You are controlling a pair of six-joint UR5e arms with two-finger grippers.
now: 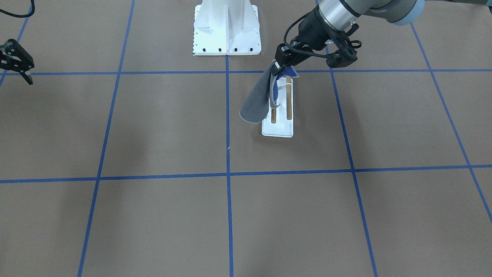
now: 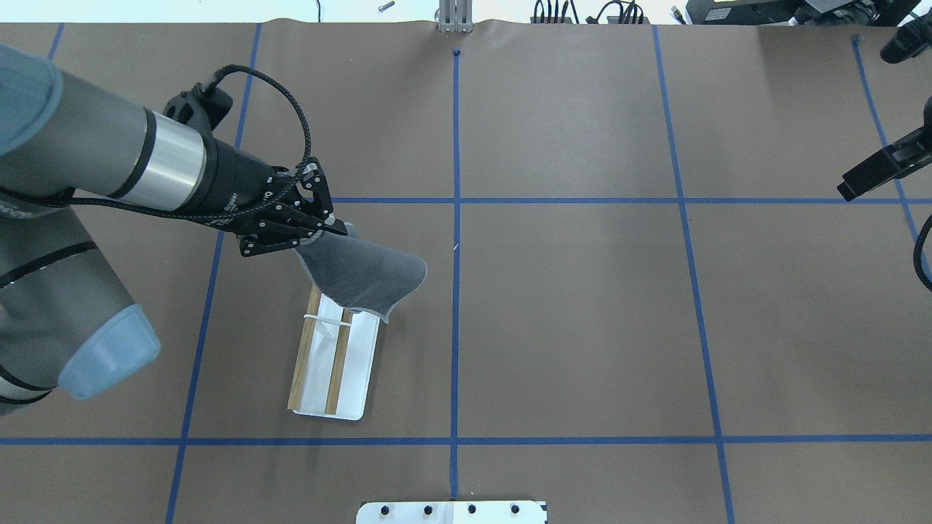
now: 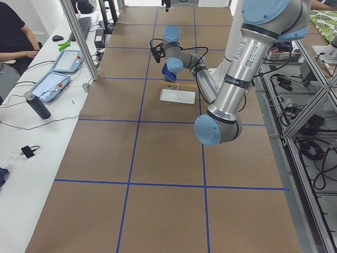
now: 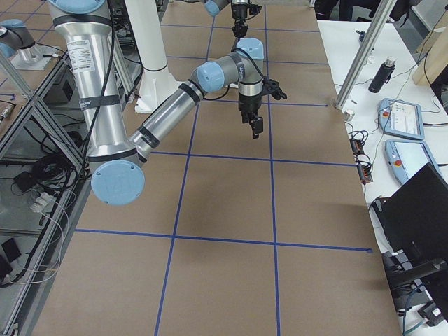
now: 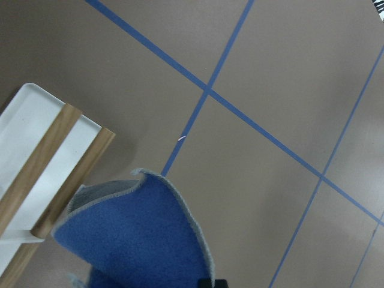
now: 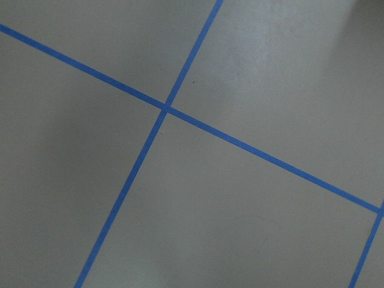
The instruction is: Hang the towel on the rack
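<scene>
My left gripper is shut on a corner of the dark grey towel and holds it in the air over one end of the rack. The towel hangs down and sideways and hides the ends of the two wooden dowels. Its blue side shows in the left wrist view, beside the dowel ends; I cannot tell whether it touches them. The rack's white base lies flat on the table. My right gripper is open and empty, far off at the table's side.
The large white bolted pedestal stands at the robot's edge of the table, behind the rack. Blue tape lines grid the brown table. A side desk with tablets and a bottle runs along the far edge.
</scene>
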